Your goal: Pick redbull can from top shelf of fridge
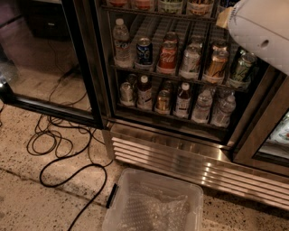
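Hovering jaws at top shelf (149, 14), right

Top edge chops off the fridge (180, 153), so the uppermost visible rack (153, 13) only shows container bottoms. The white arm (266, 31) covers its right end, and the gripper (222, 18) barely peeks out beside it, top right.

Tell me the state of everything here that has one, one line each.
fridge: door swung open to the left.
gripper: upper right, before the upper racks.
Coca-Cola can: upright on the middle rack in view.
water bottle: upright, capped, same rack.
plastic bin: upright on the floor, open-topped.
cable: lying in loose loops on the floor.
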Available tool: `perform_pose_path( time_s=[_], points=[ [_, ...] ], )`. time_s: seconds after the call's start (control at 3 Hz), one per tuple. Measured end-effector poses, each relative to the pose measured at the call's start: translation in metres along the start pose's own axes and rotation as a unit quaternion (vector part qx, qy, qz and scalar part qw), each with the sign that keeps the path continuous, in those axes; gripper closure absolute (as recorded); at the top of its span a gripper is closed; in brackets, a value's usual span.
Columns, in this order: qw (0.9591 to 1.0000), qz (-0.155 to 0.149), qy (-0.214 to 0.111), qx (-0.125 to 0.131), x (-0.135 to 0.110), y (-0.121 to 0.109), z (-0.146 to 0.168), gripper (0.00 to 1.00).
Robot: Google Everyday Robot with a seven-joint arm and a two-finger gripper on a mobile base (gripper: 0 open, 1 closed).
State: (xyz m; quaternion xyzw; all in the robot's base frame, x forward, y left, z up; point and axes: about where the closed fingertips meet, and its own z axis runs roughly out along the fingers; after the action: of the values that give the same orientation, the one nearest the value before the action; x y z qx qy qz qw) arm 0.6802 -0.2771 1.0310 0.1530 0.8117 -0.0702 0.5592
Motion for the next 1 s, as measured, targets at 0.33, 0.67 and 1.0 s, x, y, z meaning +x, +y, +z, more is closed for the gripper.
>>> perform_pose_path(
  time_s=[0.33, 0.67, 1.0],
  points=[
    [0.9997, 0.012, -0.013, 0.013, -0.007, -0.005, 0.003, 0.21],
    [0.9991, 0.013, -0.031, 0.027, -0.015, -0.013, 0.008, 0.20],
    [0.9980, 0.009, -0.047, 0.041, -0.023, -0.018, 0.015, 0.26]
  ],
)
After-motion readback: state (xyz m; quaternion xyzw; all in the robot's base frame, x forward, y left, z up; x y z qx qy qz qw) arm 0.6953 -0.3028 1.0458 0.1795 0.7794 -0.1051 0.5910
